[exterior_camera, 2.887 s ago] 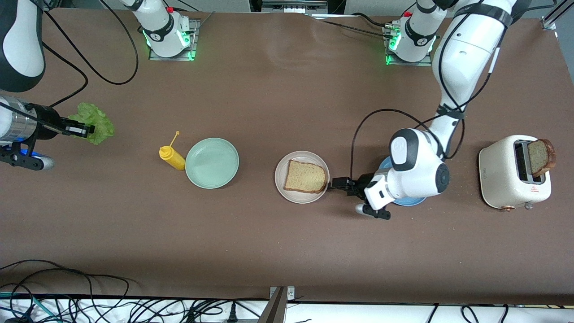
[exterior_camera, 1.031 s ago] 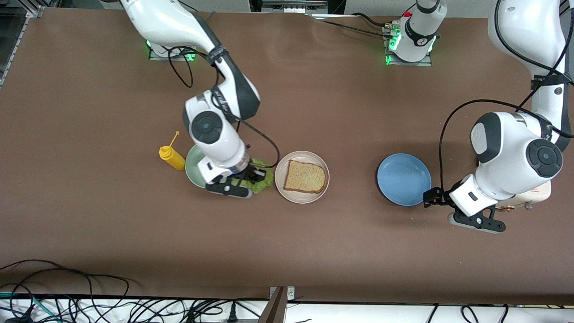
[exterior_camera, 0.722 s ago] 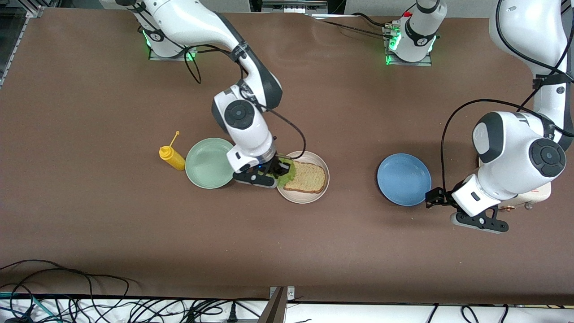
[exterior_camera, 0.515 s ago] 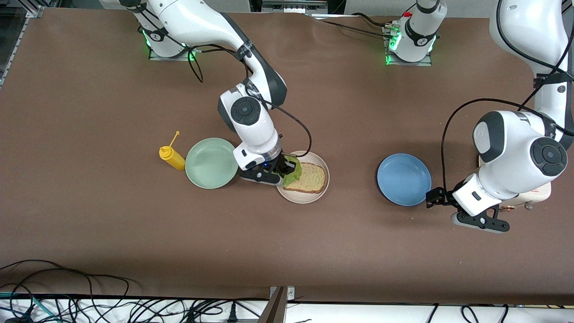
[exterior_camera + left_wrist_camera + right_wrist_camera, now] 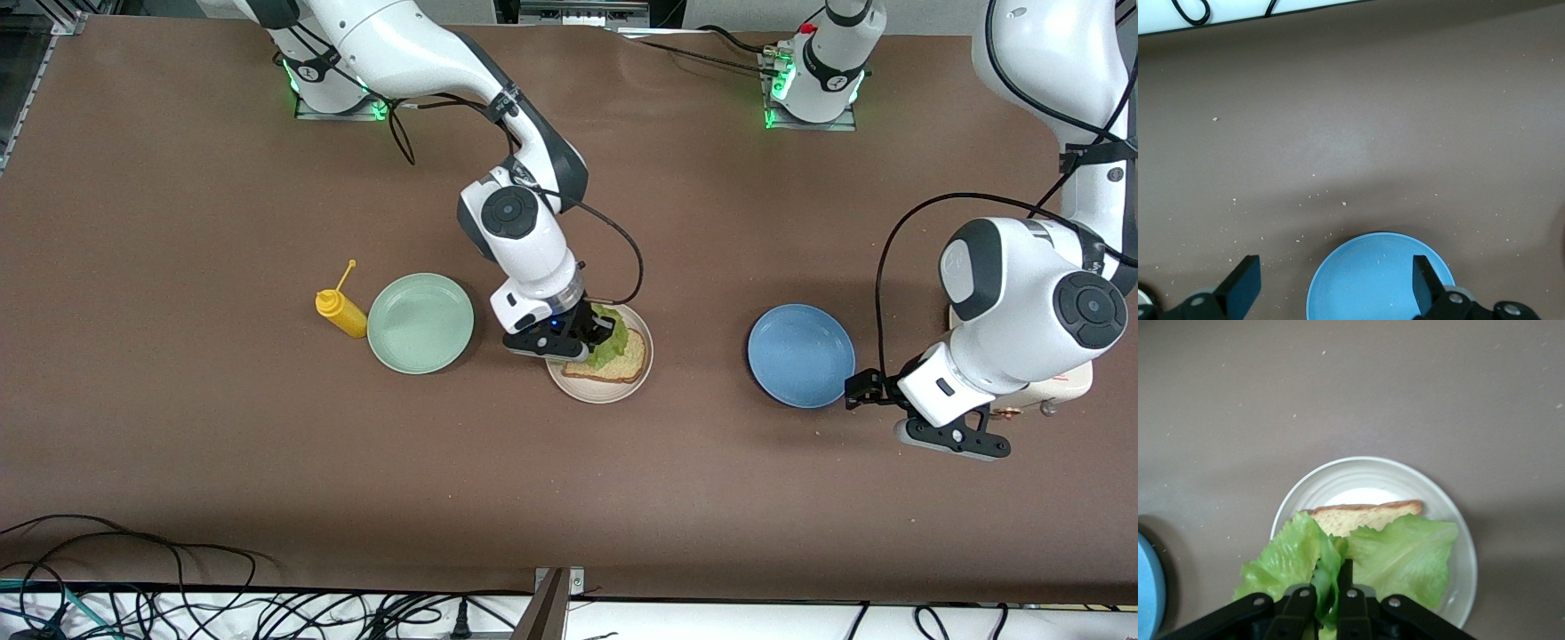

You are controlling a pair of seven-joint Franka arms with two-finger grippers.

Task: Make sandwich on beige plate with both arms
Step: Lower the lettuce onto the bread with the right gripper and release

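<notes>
The beige plate (image 5: 642,369) lies mid-table with one tan bread slice (image 5: 633,361) on it. My right gripper (image 5: 594,336) is shut on the ruffled green lettuce leaf (image 5: 612,340) and holds it over the bread and plate. In the right wrist view the lettuce leaf (image 5: 1405,553) hangs from the right gripper (image 5: 1328,603) over the bread slice (image 5: 1361,517) and the beige plate (image 5: 1458,540). My left gripper (image 5: 855,391) is open and empty, raised beside the blue plate (image 5: 800,356) at the left arm's end. The left wrist view shows the open left gripper (image 5: 1337,293) over the blue plate (image 5: 1371,280). The second bread slice is hidden.
A mint-green plate (image 5: 420,322) and a yellow squeeze bottle (image 5: 340,311) lie beside the beige plate toward the right arm's end. A white toaster (image 5: 1062,391) is mostly hidden under the left arm. Crumbs dot the brown table near the blue plate.
My right arm carried the lettuce from the right arm's end of the table, past the mint-green plate, to over the bread. My left arm withdrew from the beige plate to beside the blue plate.
</notes>
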